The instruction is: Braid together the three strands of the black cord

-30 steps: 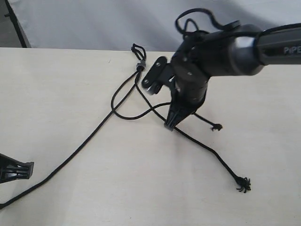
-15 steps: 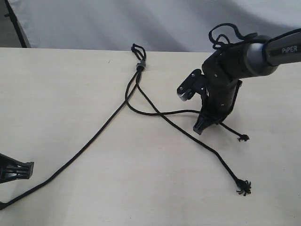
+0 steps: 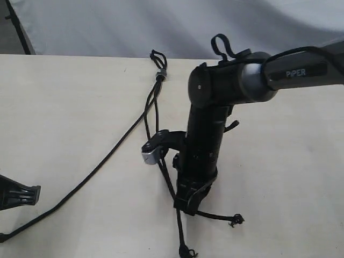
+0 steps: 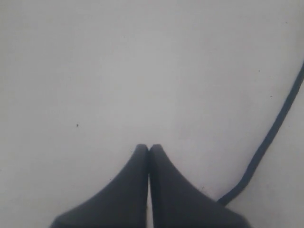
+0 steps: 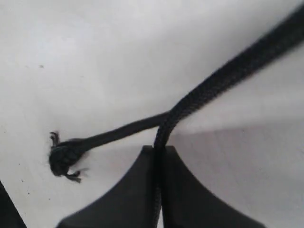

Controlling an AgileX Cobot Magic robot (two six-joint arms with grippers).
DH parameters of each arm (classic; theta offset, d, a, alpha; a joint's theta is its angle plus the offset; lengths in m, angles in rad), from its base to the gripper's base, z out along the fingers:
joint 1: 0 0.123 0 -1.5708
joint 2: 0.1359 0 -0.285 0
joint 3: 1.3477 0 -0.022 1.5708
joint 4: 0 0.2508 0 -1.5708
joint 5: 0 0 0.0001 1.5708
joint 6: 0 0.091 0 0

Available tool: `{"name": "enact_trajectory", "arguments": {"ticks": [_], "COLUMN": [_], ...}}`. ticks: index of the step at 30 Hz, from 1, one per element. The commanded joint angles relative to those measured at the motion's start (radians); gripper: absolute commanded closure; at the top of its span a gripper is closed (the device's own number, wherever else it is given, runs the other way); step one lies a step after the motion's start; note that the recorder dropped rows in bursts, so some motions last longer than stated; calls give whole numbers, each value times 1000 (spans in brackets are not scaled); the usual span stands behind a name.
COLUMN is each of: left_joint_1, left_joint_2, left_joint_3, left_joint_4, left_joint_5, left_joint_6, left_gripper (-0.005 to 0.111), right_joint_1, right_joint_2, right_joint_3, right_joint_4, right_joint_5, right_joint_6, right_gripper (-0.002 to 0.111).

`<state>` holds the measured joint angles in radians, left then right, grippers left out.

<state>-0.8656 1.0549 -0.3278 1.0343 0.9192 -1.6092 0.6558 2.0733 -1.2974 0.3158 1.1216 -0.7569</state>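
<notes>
Strand clamped in the right claw is best dragged low across the other strands, left claw closed on nothing.

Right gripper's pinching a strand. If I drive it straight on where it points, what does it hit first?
Most likely the table: the right gripper points steeply down, shut on a strand, with bare surface just past its tips. The remaining gap is unclear.
</notes>
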Motion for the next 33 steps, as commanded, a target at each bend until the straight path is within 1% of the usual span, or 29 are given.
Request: {"name": "enact_trajectory", "arguments": {"ticks": [1, 4, 9, 14, 18, 22, 29, 33], "left_joint_1": [-5, -5, -5, -5, -5, -5, -5, -5], "left_joint_2": [-5, -5, -5, -5, -5, -5, -5, -5], "left_joint_3": [7, 7, 7, 7, 7, 7, 7, 7], "left_joint_4": [11, 11, 11, 11, 11, 11, 9, 9], "left_joint_5": [-3, -3, -3, -3, -3, -3, -3, -3], "left_joint_6": [1, 1, 1, 1, 1, 1, 1, 1], "left_gripper": [107, 107, 107, 107, 107, 107, 107, 107], "right_joint_1": [21, -22, -126, -254, -342, -382, -410, -410], "right_joint_2": [-63, -92, -100, -100, -100, -100, -100, -109], "right_joint_3": [-50, -76, -79, -79, -65, -4, 94, 99], "right_joint_4": [-113, -160, -158, -153, -57, -21, -28, 1], "right_joint_5": [-39, -88, -157, -109, -89, -104, -231, -180], "right_joint_6": [9, 58, 93, 136, 112, 41, 36, 36], "right_gripper": [109, 109, 109, 109, 109, 109, 109, 109]}}
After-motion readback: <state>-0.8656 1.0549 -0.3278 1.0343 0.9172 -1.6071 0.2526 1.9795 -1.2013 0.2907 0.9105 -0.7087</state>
